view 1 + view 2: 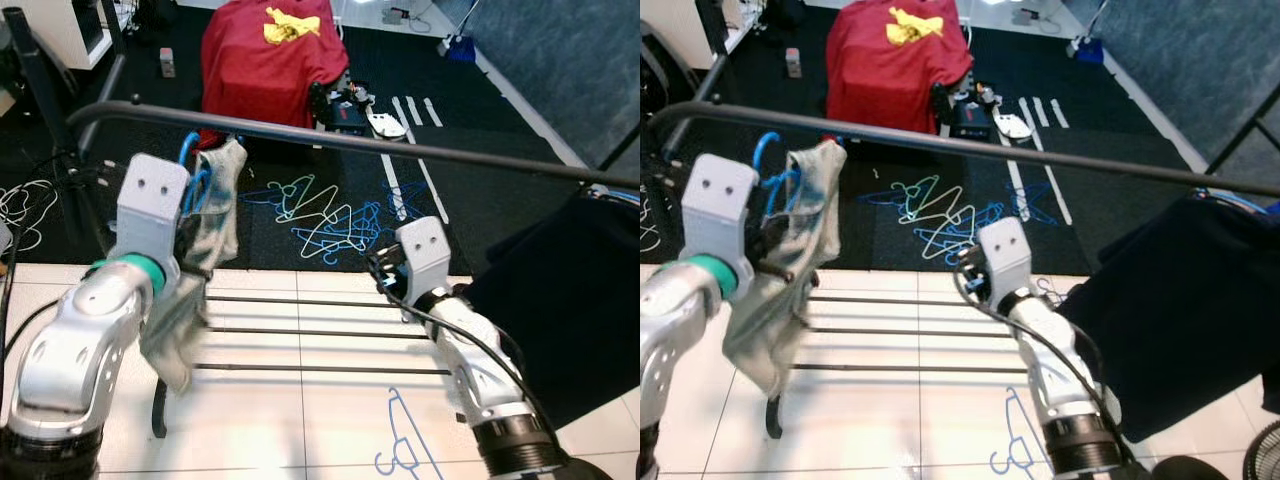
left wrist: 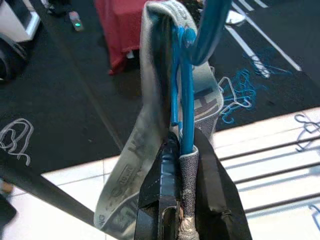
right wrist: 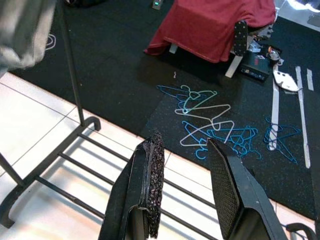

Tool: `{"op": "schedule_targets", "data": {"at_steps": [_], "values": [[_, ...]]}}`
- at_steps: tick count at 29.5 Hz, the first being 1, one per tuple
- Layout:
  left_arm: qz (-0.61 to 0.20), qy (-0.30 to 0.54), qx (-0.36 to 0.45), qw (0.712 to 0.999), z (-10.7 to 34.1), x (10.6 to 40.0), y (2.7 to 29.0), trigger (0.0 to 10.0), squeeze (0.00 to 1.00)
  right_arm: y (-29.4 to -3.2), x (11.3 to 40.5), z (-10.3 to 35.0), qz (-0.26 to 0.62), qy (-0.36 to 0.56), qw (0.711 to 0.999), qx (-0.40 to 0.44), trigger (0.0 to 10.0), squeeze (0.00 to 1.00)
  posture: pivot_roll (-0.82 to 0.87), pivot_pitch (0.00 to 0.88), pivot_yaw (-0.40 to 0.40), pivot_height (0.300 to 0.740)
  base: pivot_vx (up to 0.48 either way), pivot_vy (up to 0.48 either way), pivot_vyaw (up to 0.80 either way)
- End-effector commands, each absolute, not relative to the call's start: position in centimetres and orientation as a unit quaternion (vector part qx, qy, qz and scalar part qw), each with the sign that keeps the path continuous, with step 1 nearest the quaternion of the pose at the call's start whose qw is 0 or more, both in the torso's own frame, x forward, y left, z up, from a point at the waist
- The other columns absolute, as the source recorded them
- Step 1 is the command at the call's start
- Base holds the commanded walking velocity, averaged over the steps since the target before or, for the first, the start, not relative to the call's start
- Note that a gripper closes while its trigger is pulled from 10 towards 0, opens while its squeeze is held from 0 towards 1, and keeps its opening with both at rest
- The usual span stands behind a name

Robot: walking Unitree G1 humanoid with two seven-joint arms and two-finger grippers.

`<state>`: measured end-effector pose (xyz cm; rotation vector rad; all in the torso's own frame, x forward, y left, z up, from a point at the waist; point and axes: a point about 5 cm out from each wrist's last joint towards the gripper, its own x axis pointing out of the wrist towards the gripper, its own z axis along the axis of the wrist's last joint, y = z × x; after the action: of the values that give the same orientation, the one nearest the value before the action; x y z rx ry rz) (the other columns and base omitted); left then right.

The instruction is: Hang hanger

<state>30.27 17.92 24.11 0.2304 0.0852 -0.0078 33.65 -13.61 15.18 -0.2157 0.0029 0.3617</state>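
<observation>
My left gripper (image 2: 176,150) is shut on a blue hanger (image 2: 186,85) that carries a grey garment (image 1: 190,290). It holds the hanger just below the dark rail (image 1: 400,147) of the clothes rack, and the blue hook (image 1: 767,150) curves up beside the rail's left end. The garment hangs down beside my left arm. My right gripper (image 3: 185,165) stands open and holds nothing, lower and to the right, over the rack's base bars (image 1: 320,335).
Dark clothing (image 1: 1180,300) hangs on the rail's right end. Several loose hangers (image 1: 325,215) lie in a pile on the black mat beyond the rack, and a blue one (image 1: 400,440) lies on the white tiles. A red-covered object (image 1: 270,55) stands behind.
</observation>
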Motion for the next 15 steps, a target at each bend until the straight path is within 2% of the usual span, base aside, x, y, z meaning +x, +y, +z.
{"op": "schedule_targets", "data": {"at_steps": [1, 7, 15], "values": [[0.020, 0.045, 0.117, 0.992, 23.9, 30.9, 17.7, 10.0, 0.00, -13.9, 33.8, 15.2, 0.167, 0.000, 0.980, -0.104, 10.0, 0.00, 0.06, 0.064, -0.038, 0.740, 0.000, 0.000, 0.00], [0.069, 0.043, 0.097, 0.992, 24.1, 33.2, 17.1, 10.0, 0.00, -13.6, 33.9, 15.2, 0.164, -0.007, 0.981, -0.103, 10.0, 0.00, 0.05, 0.058, -0.034, 0.740, 0.000, 0.000, 0.00], [0.091, 0.056, 0.092, 0.990, 23.7, 34.2, 17.2, 10.0, 0.00, -13.5, 33.8, 15.0, 0.162, -0.007, 0.981, -0.103, 10.0, 0.00, 0.06, 0.056, -0.028, 0.740, 0.000, 0.000, 0.00]]}}
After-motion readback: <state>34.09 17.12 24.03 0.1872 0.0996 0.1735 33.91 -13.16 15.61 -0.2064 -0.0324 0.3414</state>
